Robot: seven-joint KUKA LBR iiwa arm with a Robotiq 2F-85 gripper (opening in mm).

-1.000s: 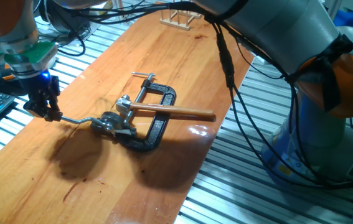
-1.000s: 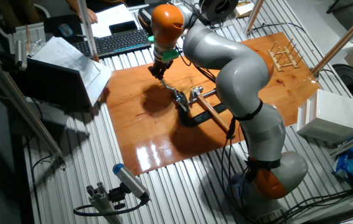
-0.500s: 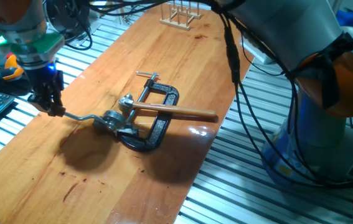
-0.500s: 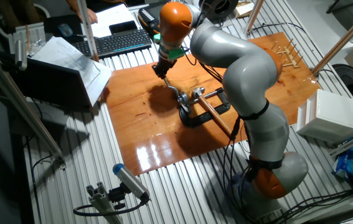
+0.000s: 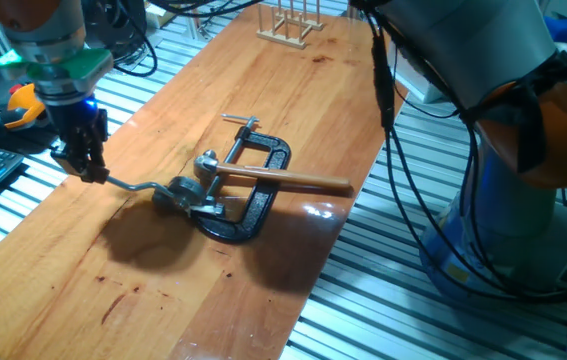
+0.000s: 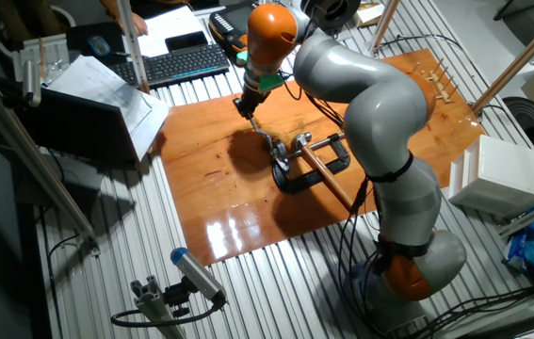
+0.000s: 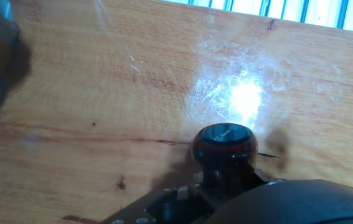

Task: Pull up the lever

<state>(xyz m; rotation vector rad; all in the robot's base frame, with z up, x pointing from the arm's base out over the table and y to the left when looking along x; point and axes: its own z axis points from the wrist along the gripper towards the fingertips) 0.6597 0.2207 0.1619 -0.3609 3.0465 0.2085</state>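
Note:
The lever (image 5: 131,186) is a thin bent silver arm running left from a silver mechanism (image 5: 189,192) on the wooden board (image 5: 163,290). My gripper (image 5: 89,172) stands over the lever's left end, fingers shut around the knob, which they hide in this view. In the hand view the dark reddish-brown knob (image 7: 224,145) sits well above the board, close in front of the hand. In the other fixed view the gripper (image 6: 247,111) is at the board's far left, with the lever (image 6: 263,135) leading to the mechanism.
A black C-clamp (image 5: 255,205) holds the mechanism, with its T-bar screw (image 5: 242,121) behind. A hammer with a long brown handle (image 5: 283,179) lies across it. A wooden rack (image 5: 290,24) stands at the board's far end. A keyboard (image 6: 180,62) lies beyond the board's edge.
My gripper has moved slightly right and up with the lever's end. The clamp, mechanism and hammer have shifted a little to the right on the board.

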